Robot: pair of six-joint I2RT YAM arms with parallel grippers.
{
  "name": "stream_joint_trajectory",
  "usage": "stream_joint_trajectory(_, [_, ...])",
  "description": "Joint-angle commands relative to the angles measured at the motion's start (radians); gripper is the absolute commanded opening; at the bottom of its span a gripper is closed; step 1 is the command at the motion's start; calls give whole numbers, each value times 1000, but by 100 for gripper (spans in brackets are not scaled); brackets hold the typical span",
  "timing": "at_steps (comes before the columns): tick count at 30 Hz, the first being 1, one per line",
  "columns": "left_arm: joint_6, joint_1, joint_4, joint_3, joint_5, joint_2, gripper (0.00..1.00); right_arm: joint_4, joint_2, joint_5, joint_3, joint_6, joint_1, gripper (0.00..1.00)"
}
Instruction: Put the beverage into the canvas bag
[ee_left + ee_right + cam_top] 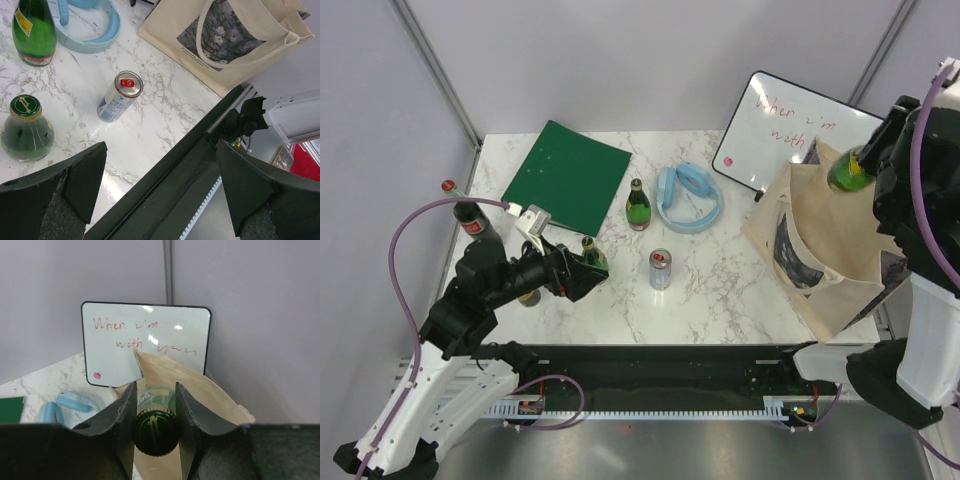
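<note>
The tan canvas bag (817, 250) with a dark printed patch stands at the table's right edge. My right gripper (865, 160) is shut on the neck of a green glass bottle (847, 172) and holds it nearly on its side over the bag's open top. In the right wrist view the fingers (122, 415) clamp the dark green cap (155, 432), with the bag's mouth (210, 390) below. My left gripper (582, 275) is open and empty, well above the table's front. A second green bottle (27, 135) stands behind its fingertips.
A third green bottle (638, 205), a small can (661, 270), a blue ring-shaped thing (688, 197), a green folder (568, 177) and a dark red-capped bottle (470, 215) stand on the marble table. A whiteboard (790, 135) with red writing leans behind the bag.
</note>
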Motion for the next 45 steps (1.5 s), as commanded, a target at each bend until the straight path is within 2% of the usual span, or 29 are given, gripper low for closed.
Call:
stream_joint_trajectory(1, [5, 3, 26, -2, 22, -1, 98, 98, -69, 76, -188, 40, 3, 0])
stream_joint_trajectory(2, [5, 3, 26, -4, 22, 4, 98, 98, -80, 79, -267, 60, 3, 0])
stream_joint_trajectory(9, [25, 3, 25, 0, 25, 7, 98, 209, -117, 77, -502, 61, -21, 0])
stream_joint_trajectory(14, [31, 3, 26, -2, 16, 13, 98, 273, -59, -10, -503, 40, -103, 0])
stream_joint_trajectory(18, [38, 3, 28, -4, 13, 24, 98, 308, -39, -29, -469, 25, -124, 0])
stream_joint_trajectory(20, [40, 3, 29, 0, 13, 29, 98, 319, -37, -15, -520, 31, -141, 0])
stream_joint_trajectory(26, [60, 3, 34, 12, 5, 48, 98, 489, -154, -61, -881, 135, -262, 0])
stream_joint_trajectory(29, [65, 3, 32, 18, 10, 52, 99, 573, -182, -142, -981, 156, -340, 0])
stream_joint_trajectory(34, [60, 3, 31, 27, 2, 62, 99, 753, -163, -314, -1067, 132, -423, 0])
stream_joint_trajectory(37, [55, 3, 32, 32, -5, 75, 99, 846, -145, -363, -1091, 95, -431, 0])
stream_joint_trajectory(45, [57, 3, 46, 27, -12, 113, 99, 1123, -162, -447, -1309, 63, -439, 0])
